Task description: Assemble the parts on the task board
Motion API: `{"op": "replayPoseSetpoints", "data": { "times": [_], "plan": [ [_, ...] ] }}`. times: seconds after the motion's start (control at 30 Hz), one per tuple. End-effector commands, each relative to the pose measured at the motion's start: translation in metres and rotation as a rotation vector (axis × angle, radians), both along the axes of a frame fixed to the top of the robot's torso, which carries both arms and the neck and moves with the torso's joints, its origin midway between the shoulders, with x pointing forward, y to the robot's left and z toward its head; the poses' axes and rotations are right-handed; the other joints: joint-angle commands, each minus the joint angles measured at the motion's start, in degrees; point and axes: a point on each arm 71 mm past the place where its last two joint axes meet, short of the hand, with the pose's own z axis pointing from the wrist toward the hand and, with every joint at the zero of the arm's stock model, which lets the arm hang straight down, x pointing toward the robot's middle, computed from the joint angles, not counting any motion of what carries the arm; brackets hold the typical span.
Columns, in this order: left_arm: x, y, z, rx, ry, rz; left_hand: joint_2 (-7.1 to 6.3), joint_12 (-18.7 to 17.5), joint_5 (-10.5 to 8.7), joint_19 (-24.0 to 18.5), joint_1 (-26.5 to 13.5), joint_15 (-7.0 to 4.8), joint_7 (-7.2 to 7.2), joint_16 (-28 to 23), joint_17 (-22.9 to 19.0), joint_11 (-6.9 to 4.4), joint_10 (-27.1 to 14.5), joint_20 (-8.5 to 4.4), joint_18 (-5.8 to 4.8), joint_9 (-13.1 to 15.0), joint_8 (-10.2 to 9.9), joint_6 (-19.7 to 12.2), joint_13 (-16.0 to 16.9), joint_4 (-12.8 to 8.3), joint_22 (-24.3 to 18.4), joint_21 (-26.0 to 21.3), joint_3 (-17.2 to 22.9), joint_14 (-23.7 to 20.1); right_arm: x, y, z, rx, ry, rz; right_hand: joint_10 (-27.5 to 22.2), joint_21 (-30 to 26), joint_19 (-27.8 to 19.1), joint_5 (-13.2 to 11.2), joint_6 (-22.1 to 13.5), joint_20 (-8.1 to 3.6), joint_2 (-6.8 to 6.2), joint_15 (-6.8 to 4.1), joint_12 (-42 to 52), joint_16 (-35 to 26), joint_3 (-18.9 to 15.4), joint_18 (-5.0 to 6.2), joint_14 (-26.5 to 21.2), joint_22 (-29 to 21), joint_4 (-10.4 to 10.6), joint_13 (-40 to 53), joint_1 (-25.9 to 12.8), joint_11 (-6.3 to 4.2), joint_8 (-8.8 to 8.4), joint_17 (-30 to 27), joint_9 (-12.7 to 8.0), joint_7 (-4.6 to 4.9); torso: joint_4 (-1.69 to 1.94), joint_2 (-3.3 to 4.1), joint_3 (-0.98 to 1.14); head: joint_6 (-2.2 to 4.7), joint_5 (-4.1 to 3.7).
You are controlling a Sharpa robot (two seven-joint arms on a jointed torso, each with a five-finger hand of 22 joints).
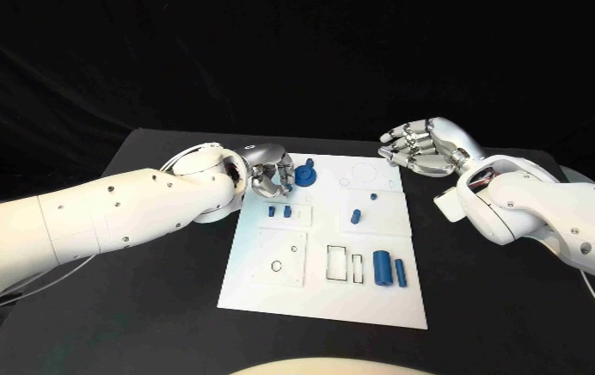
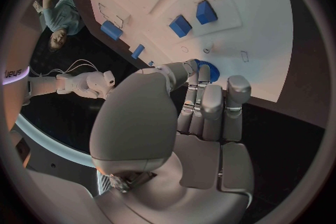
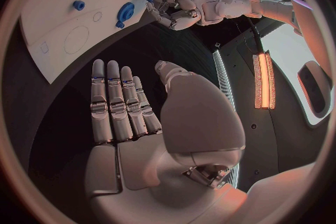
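Observation:
The white task board [image 1: 325, 293] lies mid-table. A round blue disc part [image 1: 306, 175] lies near the board's far left corner. My left hand [image 1: 272, 174] is right beside it. Its fingertips [image 2: 203, 74] and thumb stop short of the disc's [image 2: 209, 71] rim, and no grip on it shows. The right wrist view has the same disc [image 3: 126, 11] flat on the board with a slight gap to the left hand [image 3: 171, 11]. My right hand [image 1: 426, 145] hovers off the board's far right corner, its fingers [image 3: 115, 101] straight and holding nothing.
Two small blue pieces [image 1: 279, 212] sit left of centre on the board. A blue peg [image 1: 356, 216] stands in the middle. Two blue cylinders [image 1: 389, 270] lie near the front right. Black table [image 1: 149, 306] surrounds the board.

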Motion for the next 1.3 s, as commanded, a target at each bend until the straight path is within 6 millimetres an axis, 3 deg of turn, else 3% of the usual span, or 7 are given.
{"op": "replayPoseSetpoints", "data": {
  "times": [0.03, 1.3],
  "plan": [
    [-0.0001, 0.0009, -0.0023, 0.013, 0.033, -0.002, -0.11, -0.24, 0.09, 0.09, -0.49, -0.07, -0.08, 0.21, -0.10, 0.01, 0.36, 0.16, -0.61, -0.04, -0.36, 0.42, -0.06, 0.00, -0.07, 0.10, -0.23, 0.35, -0.0009, 0.0015, 0.0000, 0.001, -0.003, 0.017, 0.26, -0.39, 0.09, 0.25, 0.58, 0.47, 0.48, 0.31, -0.31, -0.18, -0.29, 0.24, 0.11, -0.06, -0.15, -0.07, -0.18, 0.24, -0.26, -0.06, -0.04, 1.80, -0.01, -0.02, 0.08, -0.08, 0.10],
    [0.0030, 0.0013, -0.0103, 0.056, 0.080, -0.008, -0.12, -0.49, 0.07, -0.23, -0.50, -0.16, -0.28, 0.09, -0.58, -0.15, 0.84, 0.15, -0.54, -0.07, -0.43, 0.92, -0.14, -0.11, -0.31, -0.11, -0.19, 0.11, -0.0015, 0.0015, 0.0001, 0.002, -0.003, 0.016, 0.36, -0.48, 0.19, 0.28, 0.75, 0.47, 0.54, 0.28, -0.29, -0.28, -0.37, 0.26, 0.20, -0.28, -0.14, -0.18, -0.19, 0.20, -0.23, -0.15, -0.02, 1.75, -0.05, 0.04, 0.04, -0.09, 0.22]
  ]
}}
